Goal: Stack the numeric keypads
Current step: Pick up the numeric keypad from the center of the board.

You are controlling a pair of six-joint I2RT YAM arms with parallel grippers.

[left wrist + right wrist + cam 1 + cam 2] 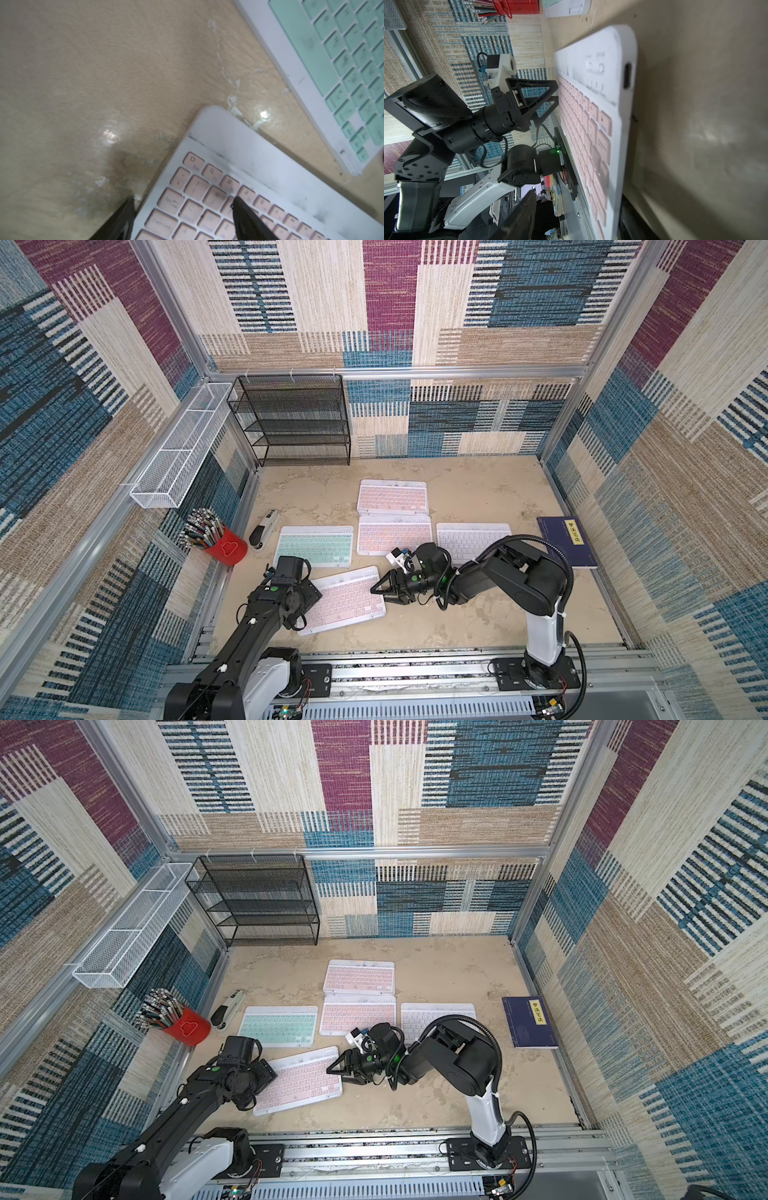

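I see the near pink keypad (218, 133) in smudged matt white plastic. The tabletop (83, 62) looks rough beige with glossy patches.

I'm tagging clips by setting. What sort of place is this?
Probably a robot test cell dressed as an office desk: an aluminium frame lined with patterned carpet, a rail carrying robot arms, and props like a red pencil cup, stapler and black mesh shelf.

In a top view, the rear keypad (392, 497) lies mid-frame on the table (478, 614). The middle keypad (394, 534) lies just below it, flanked by the left keypad (314, 546) and the right keypad (469, 541). The front keypad (347, 599) lies skewed, lower centre. The stapler (264, 529) lies left of the row and the book (566, 541) right of it.
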